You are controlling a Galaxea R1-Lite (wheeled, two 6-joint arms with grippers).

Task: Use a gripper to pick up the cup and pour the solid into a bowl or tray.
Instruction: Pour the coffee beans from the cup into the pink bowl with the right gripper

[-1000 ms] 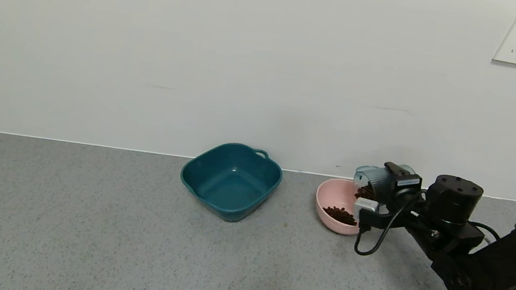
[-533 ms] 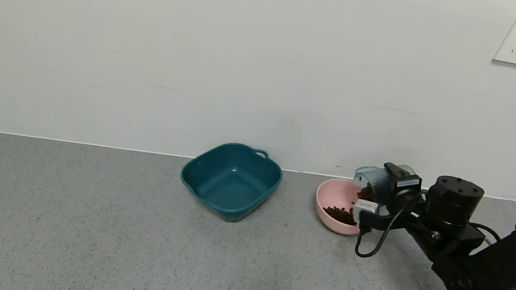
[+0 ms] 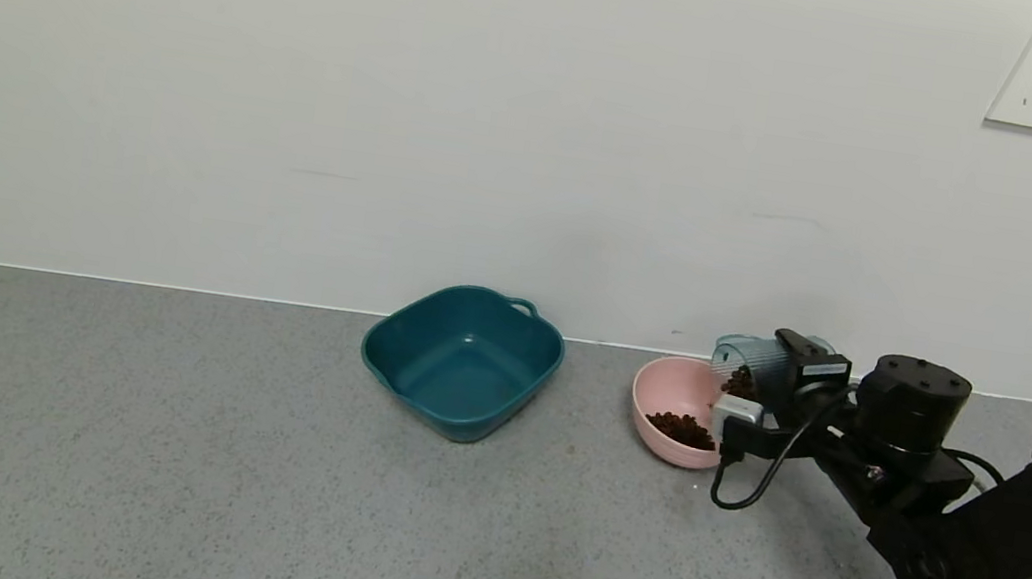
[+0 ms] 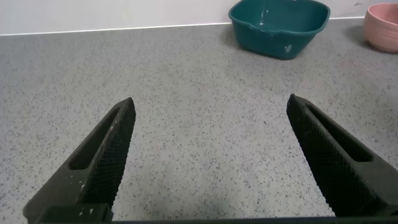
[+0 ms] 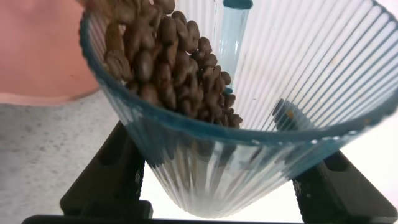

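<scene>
Cup (image 3: 749, 355) clamped in right gripper (image 3: 769, 391), tipped over pink bowl (image 3: 671, 394) so beans (image 3: 680, 428) drop in; left gripper (image 4: 211, 162) idle, jaws apart

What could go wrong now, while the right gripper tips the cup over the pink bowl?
1. The cup mouth hangs above the pink bowl's right rim, so beans may fall onto the floor.
2. The right gripper sits close beside the bowl; more tilt could knock it.
3. The ribbed cup might slip between the jaws.

You have open grey floor (image 3: 151, 440) on your left; only the teal basin (image 3: 462, 360) and the pink bowl (image 3: 675, 393) stand near the wall (image 3: 400, 112).
</scene>
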